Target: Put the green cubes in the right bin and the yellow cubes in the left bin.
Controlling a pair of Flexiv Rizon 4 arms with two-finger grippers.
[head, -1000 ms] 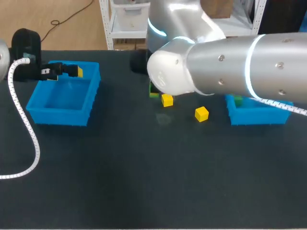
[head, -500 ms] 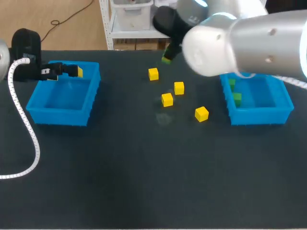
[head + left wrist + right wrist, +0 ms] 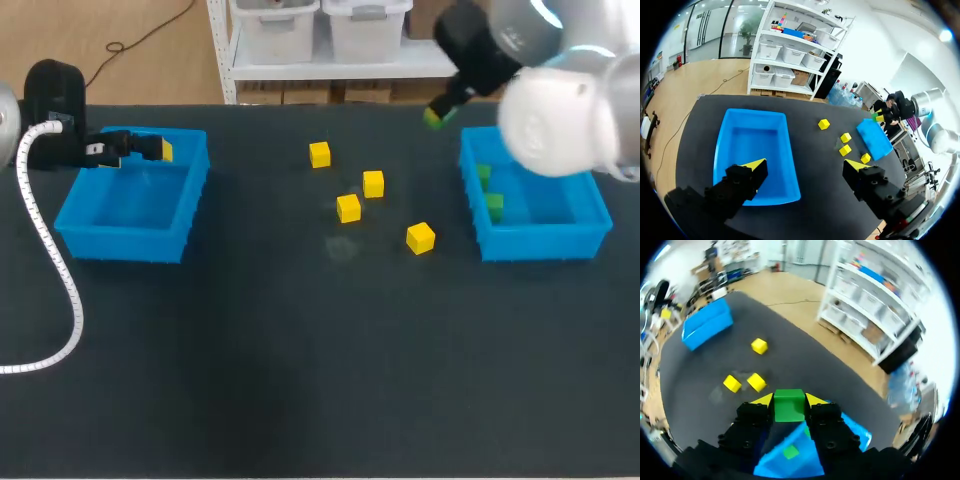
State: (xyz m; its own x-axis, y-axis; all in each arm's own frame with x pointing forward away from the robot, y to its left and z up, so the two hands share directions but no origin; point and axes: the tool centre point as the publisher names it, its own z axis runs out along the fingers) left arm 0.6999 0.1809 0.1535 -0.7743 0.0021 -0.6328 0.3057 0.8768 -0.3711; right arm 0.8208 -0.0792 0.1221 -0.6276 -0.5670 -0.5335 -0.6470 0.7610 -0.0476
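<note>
My right gripper [image 3: 437, 113] [image 3: 789, 399] is shut on a green cube [image 3: 432, 119] [image 3: 789, 406], held in the air just off the far left corner of the right bin [image 3: 590, 228] [image 3: 771, 464]. Two green cubes [image 3: 490, 190] lie in that bin; one green cube [image 3: 790, 452] shows under the gripper. Several yellow cubes [image 3: 373, 183] [image 3: 845, 137] [image 3: 759, 345] sit on the table between the bins. My left gripper [image 3: 148, 148] [image 3: 805, 167] hangs open and empty over the far rim of the left bin [image 3: 120, 240] [image 3: 725, 150].
The table top [image 3: 320, 380] is dark. A white coiled cable [image 3: 55, 270] runs from my left arm along the table's left side. The yellow cubes lie closer to the right bin than to the left one.
My right arm has swung from the table's middle back and to the right, carrying the green cube up to the right bin's far left corner. The left arm has stayed put.
</note>
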